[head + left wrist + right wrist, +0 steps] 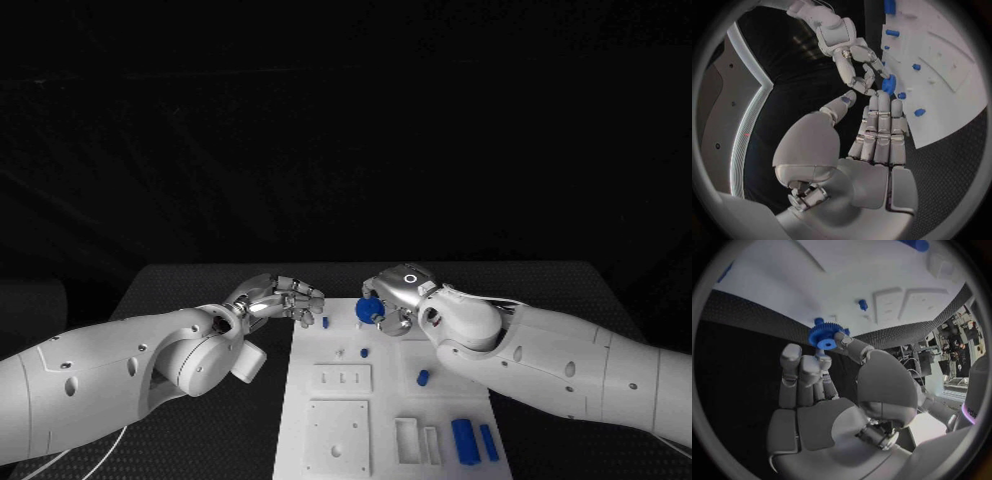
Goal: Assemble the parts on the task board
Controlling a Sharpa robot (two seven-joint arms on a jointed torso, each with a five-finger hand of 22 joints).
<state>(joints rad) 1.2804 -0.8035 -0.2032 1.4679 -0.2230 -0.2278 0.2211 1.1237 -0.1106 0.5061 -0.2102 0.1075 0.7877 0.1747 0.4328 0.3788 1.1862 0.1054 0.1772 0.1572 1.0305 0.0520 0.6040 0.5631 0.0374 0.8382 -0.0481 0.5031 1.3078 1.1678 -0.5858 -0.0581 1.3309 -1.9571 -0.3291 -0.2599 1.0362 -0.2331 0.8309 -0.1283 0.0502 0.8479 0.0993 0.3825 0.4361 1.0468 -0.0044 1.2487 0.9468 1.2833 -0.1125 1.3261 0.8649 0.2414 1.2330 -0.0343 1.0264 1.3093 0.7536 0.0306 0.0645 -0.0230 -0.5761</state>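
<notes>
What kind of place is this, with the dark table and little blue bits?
Probably a robotics lab or test bench. A white task board with cut-out slots lies on a black table, small blue parts rest on it, and the right hand holds a blue gear in its fingers.

Both hands crowd the task board (325,420) far edge: left hand (274,298), right hand (397,292) with gear (369,310). Small pegs (423,377) stand mid-board; near-right blocks (464,440) obstruct there.

Dim, dark surroundings; fisheye bending at wrist-view edges.
</notes>
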